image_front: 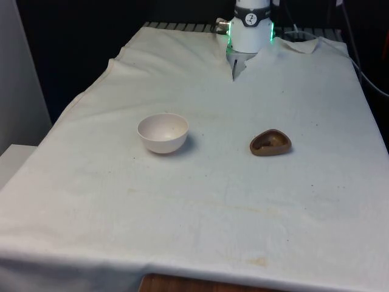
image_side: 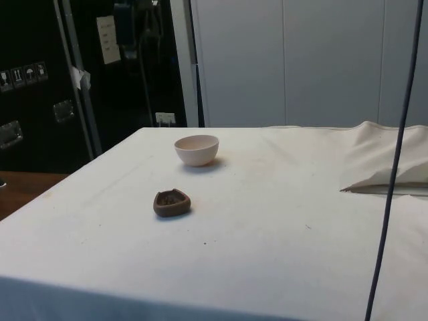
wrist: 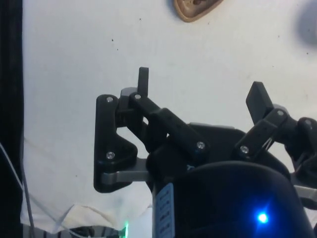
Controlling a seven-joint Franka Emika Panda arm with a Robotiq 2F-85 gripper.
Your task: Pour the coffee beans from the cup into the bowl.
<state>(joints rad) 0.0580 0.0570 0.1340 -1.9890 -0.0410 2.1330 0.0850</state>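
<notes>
A white bowl (image_front: 163, 132) sits on the cloth-covered surface (image_front: 200, 201), toward the front view's left, upright and with nothing visible inside it. Well apart from it, toward the front view's right, sits a small brown cup (image_front: 270, 143), low and rounded with one pointed end, also upright. In the side view the cup (image_side: 172, 202) lies nearer the camera than the bowl (image_side: 196, 149), and something dark brown shows inside it, though I cannot make out single beans. The two stand roughly level with each other across the middle of the surface, with bare white cloth between them.

The gripper (wrist: 200, 94) hangs in the air above the cloth with its two black fingers (wrist: 143, 79) spread wide, holding nothing. In the wrist view the cup (wrist: 196, 9) lies beyond the fingertips, clear of them and untouched. At the far end of the surface the robot's white base (image_front: 250, 27) stands where the cloth is slit around it.
</notes>
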